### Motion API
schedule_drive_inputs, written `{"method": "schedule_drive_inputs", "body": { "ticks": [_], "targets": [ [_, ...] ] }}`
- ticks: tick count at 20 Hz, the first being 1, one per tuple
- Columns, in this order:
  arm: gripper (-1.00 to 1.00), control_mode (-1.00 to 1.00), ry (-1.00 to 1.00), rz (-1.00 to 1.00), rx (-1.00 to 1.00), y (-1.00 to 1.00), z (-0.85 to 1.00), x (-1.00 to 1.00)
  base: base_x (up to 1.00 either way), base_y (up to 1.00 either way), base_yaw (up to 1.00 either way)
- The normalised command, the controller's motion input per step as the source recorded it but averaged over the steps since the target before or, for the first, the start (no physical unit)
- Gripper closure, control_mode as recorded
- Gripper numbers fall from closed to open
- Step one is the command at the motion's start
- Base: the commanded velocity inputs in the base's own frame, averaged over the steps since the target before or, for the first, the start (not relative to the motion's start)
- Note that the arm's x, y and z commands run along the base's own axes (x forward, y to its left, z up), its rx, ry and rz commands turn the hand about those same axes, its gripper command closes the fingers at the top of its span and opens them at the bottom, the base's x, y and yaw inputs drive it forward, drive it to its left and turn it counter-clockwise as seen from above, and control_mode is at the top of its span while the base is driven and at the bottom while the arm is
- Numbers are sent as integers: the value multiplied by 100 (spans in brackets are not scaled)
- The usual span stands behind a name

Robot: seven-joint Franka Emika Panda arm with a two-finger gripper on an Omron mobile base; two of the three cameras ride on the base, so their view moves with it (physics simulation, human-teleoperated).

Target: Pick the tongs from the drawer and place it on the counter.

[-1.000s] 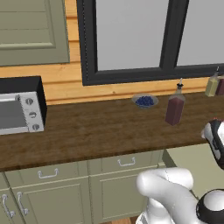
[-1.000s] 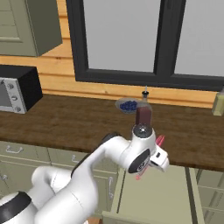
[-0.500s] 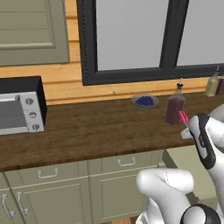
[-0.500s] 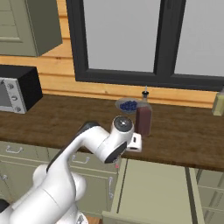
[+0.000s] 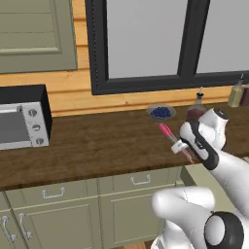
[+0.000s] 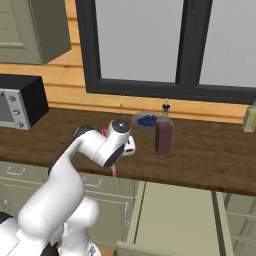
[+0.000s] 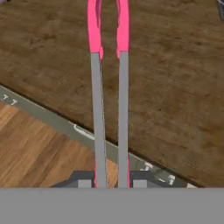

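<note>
End effector right of centre in left base view, pinching tongs; pink tips point up-left over tabletop. Hand view: tongs run up frame centre above tabletop front edge. Drawer open, lower right of right base view. Dark-red bottle near.
</note>
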Motion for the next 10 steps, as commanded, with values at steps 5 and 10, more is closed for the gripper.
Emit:
{"method": "schedule_drive_inputs", "body": {
  "ticks": [5,10],
  "targets": [
    [100,-100,6,8,-4,88,-42,100,0,0,0],
    [100,-100,7,5,-1,48,-48,100,0,0,0]
  ]
}}
